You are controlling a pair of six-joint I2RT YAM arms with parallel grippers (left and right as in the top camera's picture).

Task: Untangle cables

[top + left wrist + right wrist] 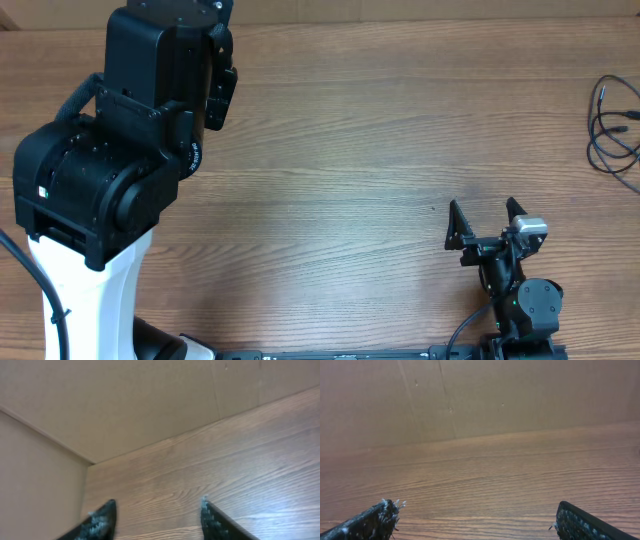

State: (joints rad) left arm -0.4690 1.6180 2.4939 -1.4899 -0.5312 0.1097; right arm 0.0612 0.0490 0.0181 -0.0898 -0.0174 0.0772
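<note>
The cables (612,130) are thin black cords lying in loose loops at the far right edge of the wooden table (380,140), partly cut off by the frame. They show only in the overhead view. My right gripper (485,212) is open and empty near the front edge, well to the left of and nearer than the cables. Its wrist view shows the fingers (475,510) spread over bare wood. My left gripper (157,505) is open and empty over the table's far left corner. In the overhead view its fingers are hidden by the arm.
The bulky left arm (120,150) stands at the left of the table. A brown cardboard wall (495,395) rises along the table's far side, and it also shows in the left wrist view (125,405), where it forms a corner. Thick robot cables (460,335) run along the front edge.
</note>
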